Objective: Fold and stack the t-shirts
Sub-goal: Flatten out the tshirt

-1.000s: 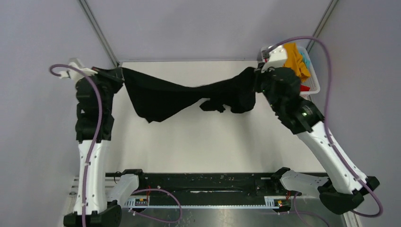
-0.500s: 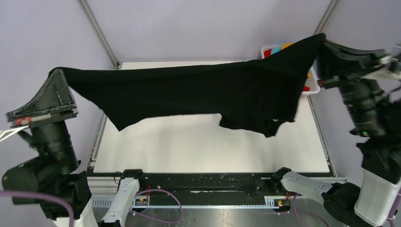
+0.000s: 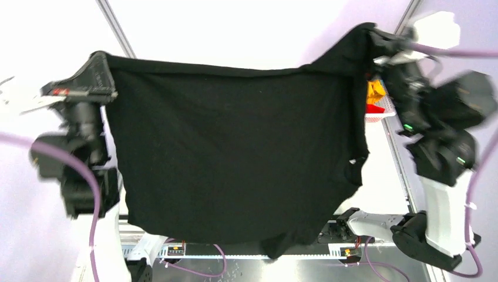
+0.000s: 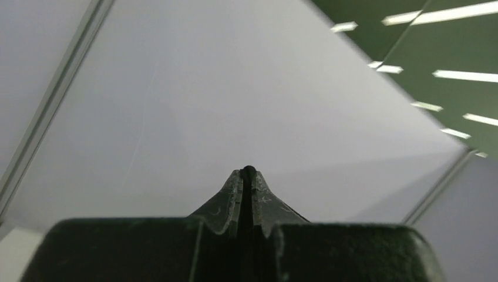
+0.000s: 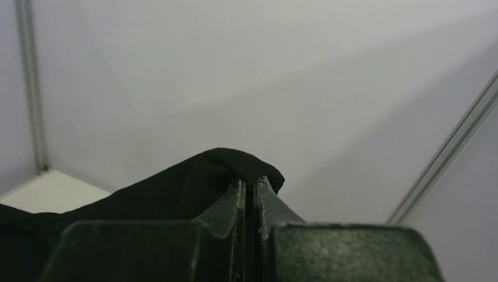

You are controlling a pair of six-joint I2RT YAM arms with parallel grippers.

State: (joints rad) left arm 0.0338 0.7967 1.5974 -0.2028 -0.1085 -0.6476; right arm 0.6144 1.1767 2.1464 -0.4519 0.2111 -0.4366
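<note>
The large plain black short-sleeved t-shirt [image 3: 235, 153] is hanging spread like a curtain between both arms, above the white table [image 3: 390, 170], with its lower hem dangling over the arm bases. The left gripper [image 3: 98, 57] is pinching the upper left corner, jaws pressed tight on the cloth, and the right gripper [image 3: 371, 32] is clamping the upper right corner likewise. The right wrist view is showing a black fold bulging over its fingertips [image 5: 235, 200]. The left wrist view is giving only a thin dark sliver between pressed fingers. Only the overhead view is showing a mustard-orange tee [image 3: 374, 89] and a red tee [image 3: 376, 108] bunched in the white plastic basket [image 3: 384, 114]. A small strip on the left gripper is too blurred to read.
</note>
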